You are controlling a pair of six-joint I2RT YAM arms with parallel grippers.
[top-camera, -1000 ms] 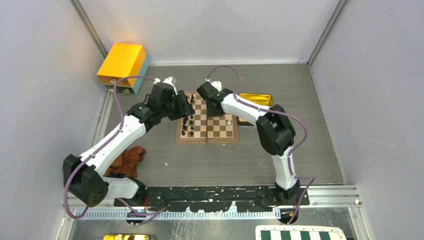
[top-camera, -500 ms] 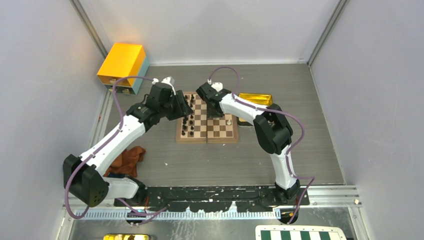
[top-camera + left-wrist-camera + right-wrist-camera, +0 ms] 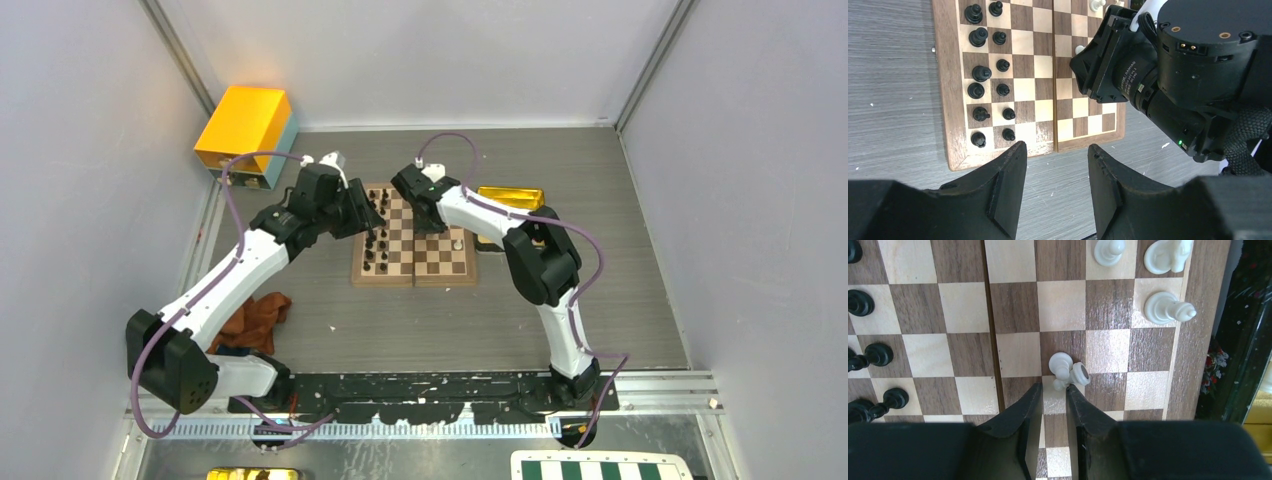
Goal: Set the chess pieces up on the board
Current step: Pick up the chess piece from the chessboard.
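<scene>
The board (image 3: 413,240) lies mid-table, and the left wrist view shows black chess pieces (image 3: 979,74) standing in two columns on the board's (image 3: 1030,70) left side. My left gripper (image 3: 1055,149) hovers open over bare table just off the board's edge, holding nothing. My right gripper (image 3: 1053,386) hangs over the board (image 3: 963,315) with its jaws a narrow gap apart. A cream pawn (image 3: 1079,374) lies tipped, base showing, right at the fingertips (image 3: 1074,397) beside another rounded cream piece (image 3: 1060,362). It is not clamped. More cream pieces (image 3: 1165,309) stand near the board's right edge.
An orange-yellow box (image 3: 245,125) sits at the back left and a gold tray (image 3: 512,198) is right of the board. A brown cloth (image 3: 258,318) lies by the left arm. A green-and-white checkered board (image 3: 600,467) is at the near right edge. The right arm's wrist (image 3: 1198,75) looms close to my left gripper.
Both arms shifted only slightly. The right gripper's jaws narrowed a little at the tipped cream pawn.
</scene>
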